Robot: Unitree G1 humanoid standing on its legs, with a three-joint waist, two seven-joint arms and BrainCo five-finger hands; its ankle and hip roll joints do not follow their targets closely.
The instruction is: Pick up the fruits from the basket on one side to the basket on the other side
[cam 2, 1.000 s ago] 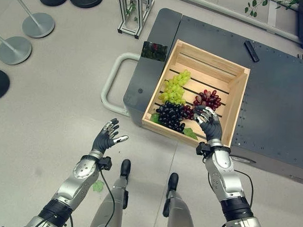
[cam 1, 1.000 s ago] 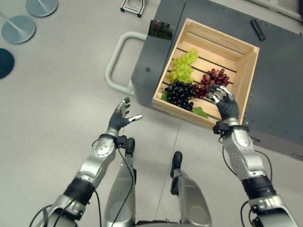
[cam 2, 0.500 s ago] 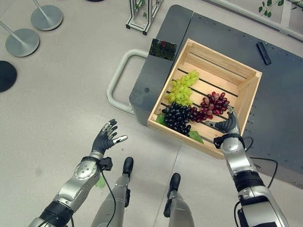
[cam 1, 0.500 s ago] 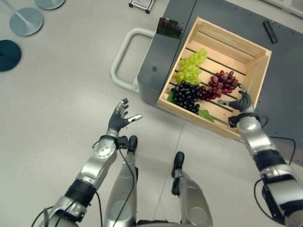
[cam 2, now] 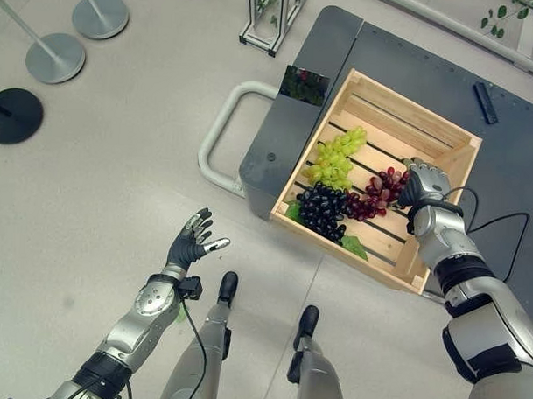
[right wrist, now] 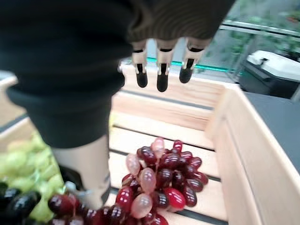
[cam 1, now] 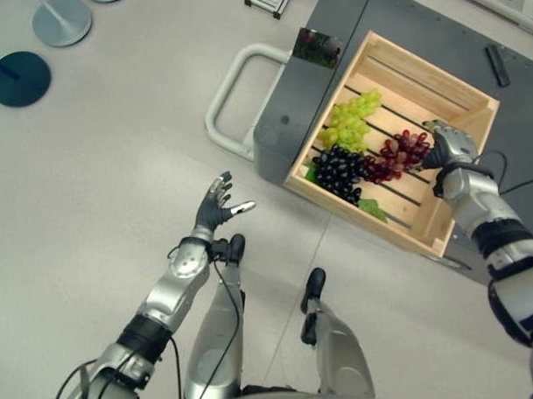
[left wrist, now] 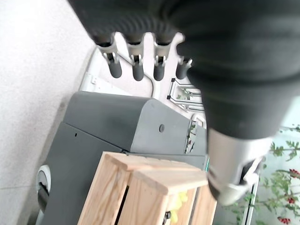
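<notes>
A dark grey cart (cam 2: 512, 199) with a pale looped handle (cam 2: 217, 150) on its left side stands on the light floor (cam 2: 91, 202). A small black bar (cam 2: 486, 90), maybe a remote, lies far right on it. Round stand bases (cam 2: 54, 57) sit far left.

Head stereo pair looking down, sharing wooden crate (cam 1: 399, 160), wrist cameras close along each arm
</notes>
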